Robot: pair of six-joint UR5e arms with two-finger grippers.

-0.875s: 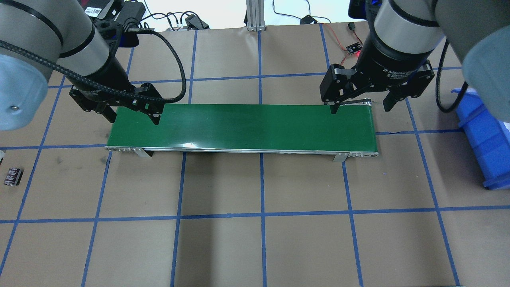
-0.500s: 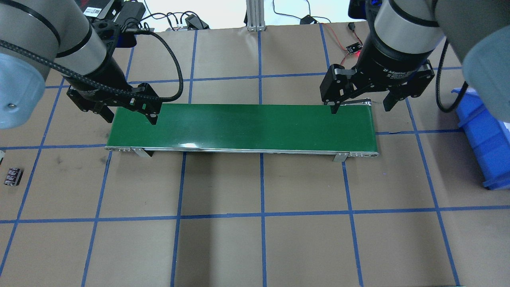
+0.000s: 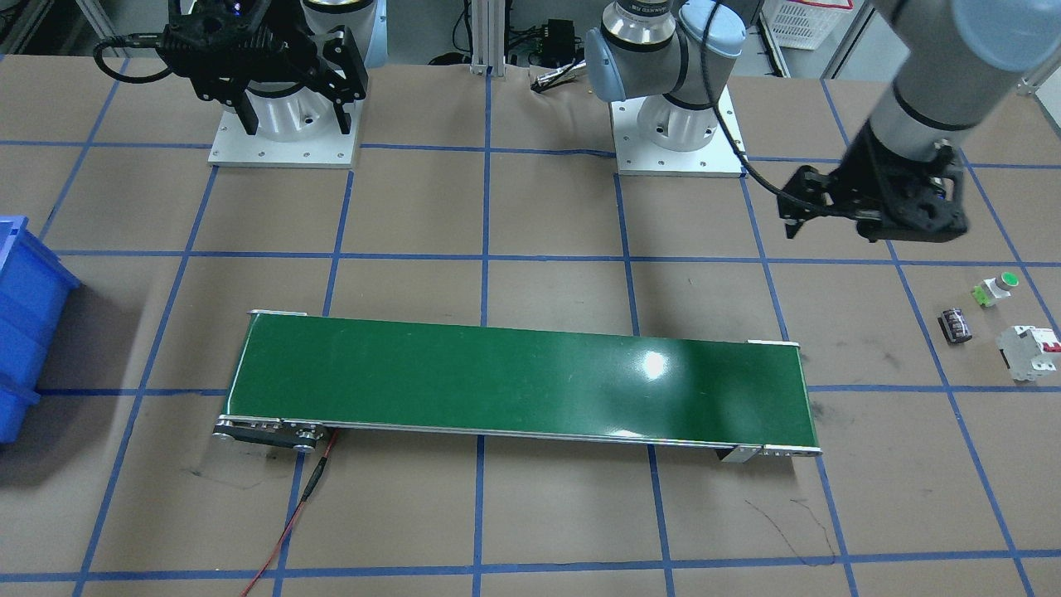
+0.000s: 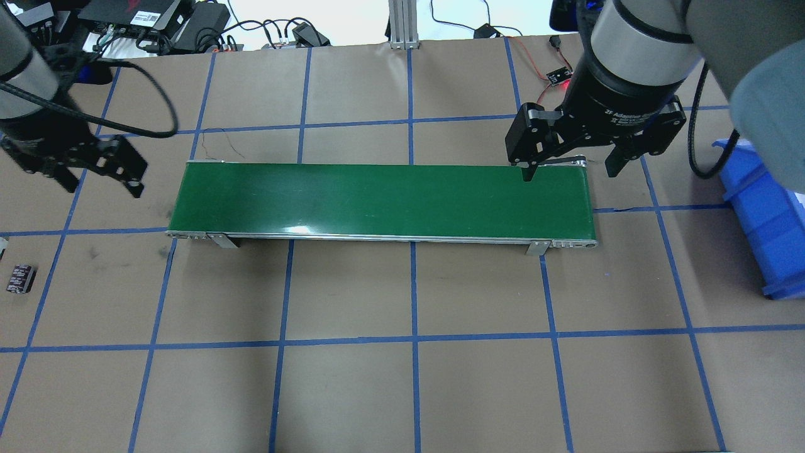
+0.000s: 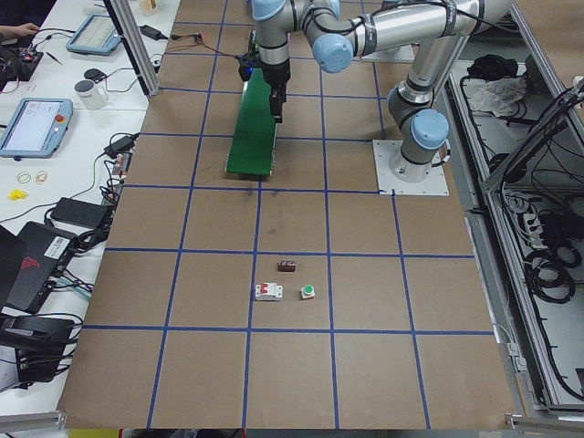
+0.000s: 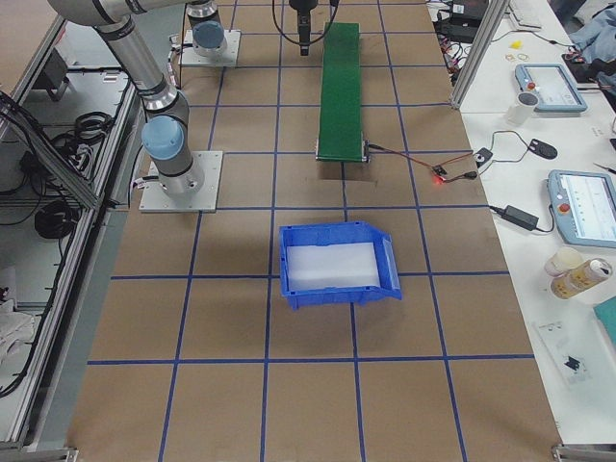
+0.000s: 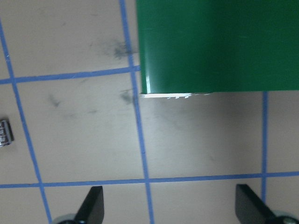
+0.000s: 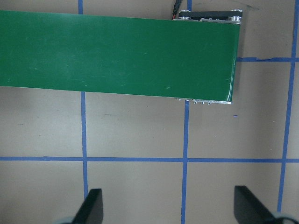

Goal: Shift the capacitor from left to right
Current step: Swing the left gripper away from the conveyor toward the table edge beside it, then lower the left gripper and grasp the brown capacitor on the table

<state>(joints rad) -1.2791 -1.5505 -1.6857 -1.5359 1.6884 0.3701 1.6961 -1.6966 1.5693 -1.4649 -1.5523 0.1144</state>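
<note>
While the capacitor (image 3: pixel 955 325) lies on its side on the table (image 4: pixel 415 390) at the robot's left end, just beside the push-button (image 3: pixel 995 288) and the circuit breaker (image 3: pixel 1028 352) and well apart from the conveyor belt (image 4: pixel 383 198), the left gripper (image 4: pixel 99 179) hovers off the belt's left end, jaws spread wide and empty. It is not yet over the part, which shows only at the edge of the left wrist view, cut off. The right gripper (image 4: pixel 570 171), equally wide and empty, hangs beside the belt's right end.

I judge the step in hand to be the reach. To do it well, centre the capacitor between the fingers before descending, then close across its round body (it may roll if nudged), keeping clear of the two neighbours.

Its long axis runs roughly toward and away from the robot, slightly skewed and crosswise to the belt's length, so the jaws' present spread should suit it. Which way the lighter end faces I cannot tell.
</note>
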